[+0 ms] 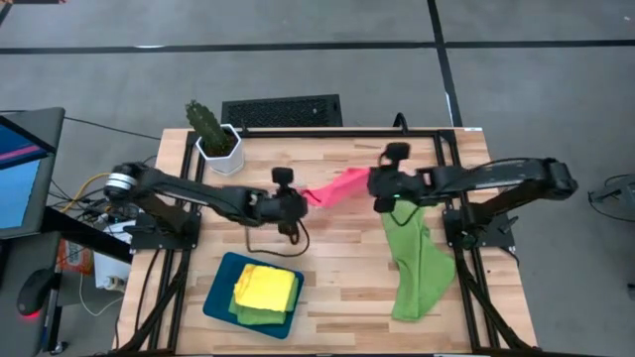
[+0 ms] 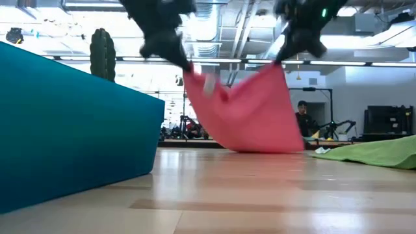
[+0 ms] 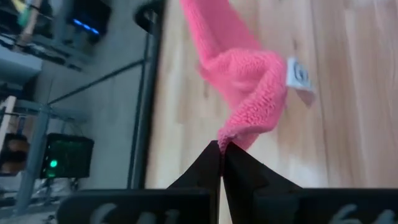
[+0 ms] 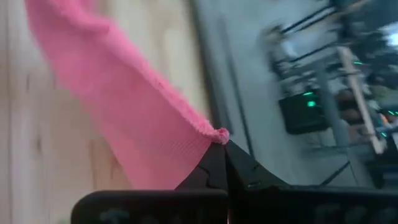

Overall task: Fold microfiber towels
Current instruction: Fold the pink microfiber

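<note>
A pink towel (image 1: 337, 186) hangs between my two grippers above the middle of the table. In the low view its lower edge (image 2: 253, 148) rests on the wood. My left gripper (image 1: 298, 201) is shut on one top corner and my right gripper (image 1: 377, 184) on the other. A lime green towel (image 1: 415, 266) lies crumpled on the table at the right. A yellow towel (image 1: 266, 288) lies folded on a lime green one in the dark teal tray (image 1: 220, 296) at the near left. My left gripper (image 3: 221, 146) pinches a bunched corner of the pink towel (image 3: 235, 134) between its two fingertips, only at their free ends. The cloth hangs below the gripper (image 2: 185, 65), sagging toward the other corner. My right gripper (image 4: 222, 142) pinches the other top corner of the pink towel (image 4: 214, 134) at its fingertips. The cloth falls away from the gripper (image 2: 281, 62) in a flat sheet, and its bottom edge touches the table.
A cactus in a white pot (image 1: 213, 134) stands at the far left corner, with a black grille (image 1: 283, 109) beyond the far edge. The teal tray's wall (image 2: 71, 130) fills the low view's left. A person (image 2: 302, 117) sits in the room behind.
</note>
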`<action>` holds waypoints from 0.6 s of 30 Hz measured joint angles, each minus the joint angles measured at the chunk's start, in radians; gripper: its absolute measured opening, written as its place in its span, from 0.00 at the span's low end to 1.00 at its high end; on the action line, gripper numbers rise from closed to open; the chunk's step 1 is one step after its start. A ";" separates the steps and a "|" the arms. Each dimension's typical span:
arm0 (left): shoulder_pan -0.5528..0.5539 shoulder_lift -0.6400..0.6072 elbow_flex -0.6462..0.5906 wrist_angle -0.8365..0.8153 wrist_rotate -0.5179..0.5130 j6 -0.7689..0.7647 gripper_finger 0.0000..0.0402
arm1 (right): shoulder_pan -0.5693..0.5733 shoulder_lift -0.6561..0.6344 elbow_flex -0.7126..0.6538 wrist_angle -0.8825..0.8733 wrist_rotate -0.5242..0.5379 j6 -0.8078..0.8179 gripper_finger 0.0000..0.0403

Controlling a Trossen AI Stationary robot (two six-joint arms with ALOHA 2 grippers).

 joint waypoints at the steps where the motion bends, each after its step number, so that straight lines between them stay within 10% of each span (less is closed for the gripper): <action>1: 0.000 -0.037 0.000 -0.004 0.001 0.000 0.00 | 0.018 -0.032 0.008 -0.003 0.029 0.031 0.01; 11: 0.019 -0.359 0.000 -0.005 0.001 -0.044 0.00 | 0.167 -0.193 0.093 0.010 0.371 0.181 0.00; 18: 0.178 -0.396 0.001 0.003 0.148 -0.233 0.00 | 0.097 -0.192 0.095 0.140 0.089 0.142 0.01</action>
